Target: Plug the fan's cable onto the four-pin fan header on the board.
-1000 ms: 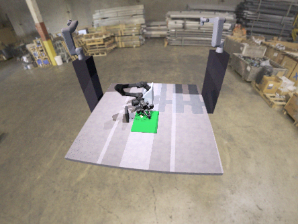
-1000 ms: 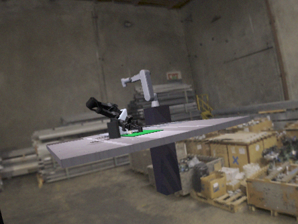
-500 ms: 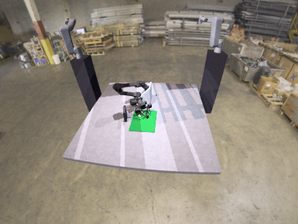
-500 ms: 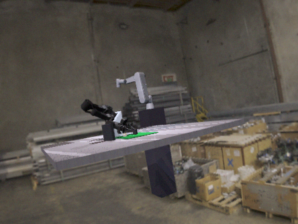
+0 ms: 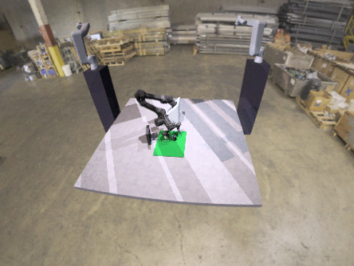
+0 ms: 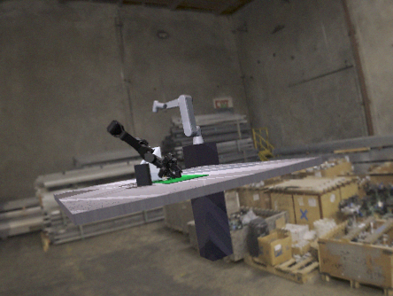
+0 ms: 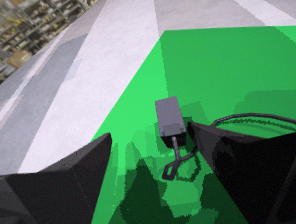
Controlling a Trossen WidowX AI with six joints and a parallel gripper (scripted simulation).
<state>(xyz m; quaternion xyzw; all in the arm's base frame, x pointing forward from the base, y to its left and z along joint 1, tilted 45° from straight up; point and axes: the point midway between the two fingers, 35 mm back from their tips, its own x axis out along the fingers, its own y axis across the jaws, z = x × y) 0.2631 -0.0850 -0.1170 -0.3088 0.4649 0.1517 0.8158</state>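
In the wrist view a small dark grey plug [image 7: 170, 117] stands on the green board [image 7: 225, 65], with its thin black cable [image 7: 176, 162] looping back under my right finger. My gripper [image 7: 150, 131] is open wide; the two dark fingers stand apart on either side of the plug, the right fingertip close beside it and the left well clear. In the top view the gripper [image 5: 171, 133] hangs low over the back edge of the green board [image 5: 171, 149]. The black fan [image 5: 148, 134] stands upright left of the board. The header itself is out of sight.
The board lies on a grey striped table [image 5: 119, 175] [image 6: 248, 175]. Two dark pillars [image 5: 101, 95] [image 5: 252, 93] with camera arms stand behind the table. A white triangular shape [image 5: 176, 111] rises by the arm's wrist.
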